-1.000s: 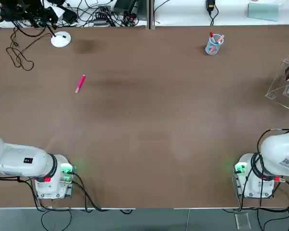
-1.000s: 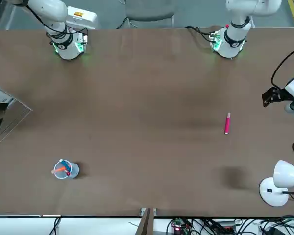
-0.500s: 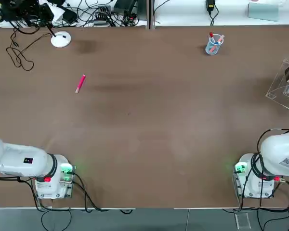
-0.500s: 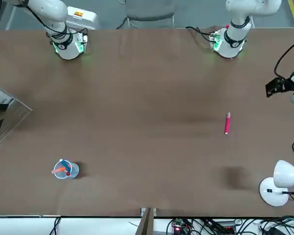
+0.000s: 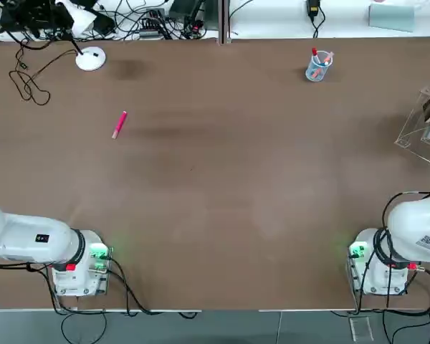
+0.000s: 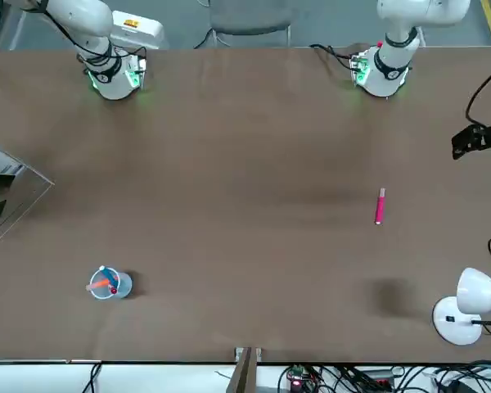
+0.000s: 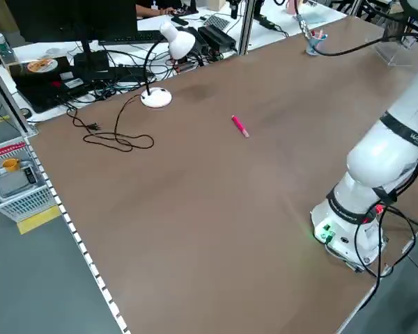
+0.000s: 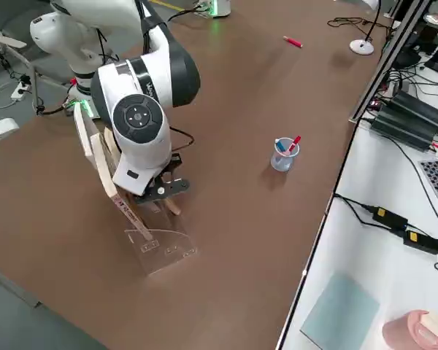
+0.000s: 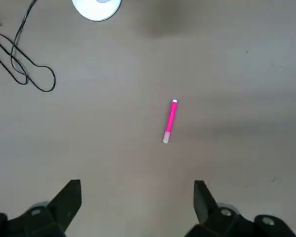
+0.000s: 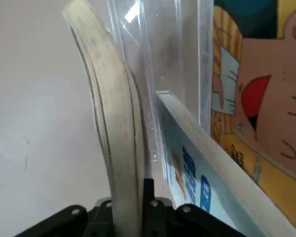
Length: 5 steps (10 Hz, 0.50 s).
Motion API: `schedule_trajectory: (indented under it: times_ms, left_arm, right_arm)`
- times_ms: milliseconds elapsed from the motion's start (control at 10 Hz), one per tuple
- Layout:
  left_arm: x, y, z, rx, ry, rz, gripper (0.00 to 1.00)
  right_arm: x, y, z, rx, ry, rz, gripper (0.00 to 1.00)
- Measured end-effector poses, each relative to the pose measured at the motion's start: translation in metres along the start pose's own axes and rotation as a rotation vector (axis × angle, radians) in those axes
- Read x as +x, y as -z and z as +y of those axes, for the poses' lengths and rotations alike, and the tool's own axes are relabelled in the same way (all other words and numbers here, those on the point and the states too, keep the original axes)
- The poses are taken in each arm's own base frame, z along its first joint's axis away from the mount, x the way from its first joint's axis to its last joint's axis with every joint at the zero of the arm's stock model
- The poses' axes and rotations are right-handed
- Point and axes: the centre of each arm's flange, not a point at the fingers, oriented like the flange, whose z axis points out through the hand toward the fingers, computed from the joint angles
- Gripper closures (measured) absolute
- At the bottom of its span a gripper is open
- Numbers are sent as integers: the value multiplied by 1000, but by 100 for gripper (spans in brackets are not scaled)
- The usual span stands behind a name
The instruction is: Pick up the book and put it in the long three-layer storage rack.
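Observation:
At the table's right edge my right gripper (image 8: 163,191) is shut on the book (image 8: 108,175), which stands on edge and leans in the long three-layer storage rack (image 8: 159,246). In the right wrist view the book's (image 10: 116,133) pale page edge bows upward from between my right gripper's (image 10: 133,210) fingers, right beside a clear divider of the rack (image 10: 160,54). The rack (image 5: 421,129) shows at the right border of the top view. My left gripper (image 9: 135,202) hangs open and holds nothing, high over the table's left side (image 6: 475,141).
A second book with a bright cartoon cover (image 10: 256,98) stands in the rack behind the divider. A pink pen (image 5: 120,124) lies on the left half of the table. A clear cup of pens (image 5: 317,66) and a white desk lamp (image 6: 466,303) stand near the far edge.
My left gripper has drawn away from the pink pen towards the table's left edge, still open. The right gripper and the book have not visibly moved.

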Motion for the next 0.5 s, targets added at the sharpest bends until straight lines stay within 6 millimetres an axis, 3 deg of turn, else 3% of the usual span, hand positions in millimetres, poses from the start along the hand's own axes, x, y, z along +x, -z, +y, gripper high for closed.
schedule_trajectory:
  times_ms: [500]
  left_arm:
    - [0, 0, -5, 0, 5, -1, 0]
  right_arm:
    - [4, 1, -7, -40, -12, 16, 84]
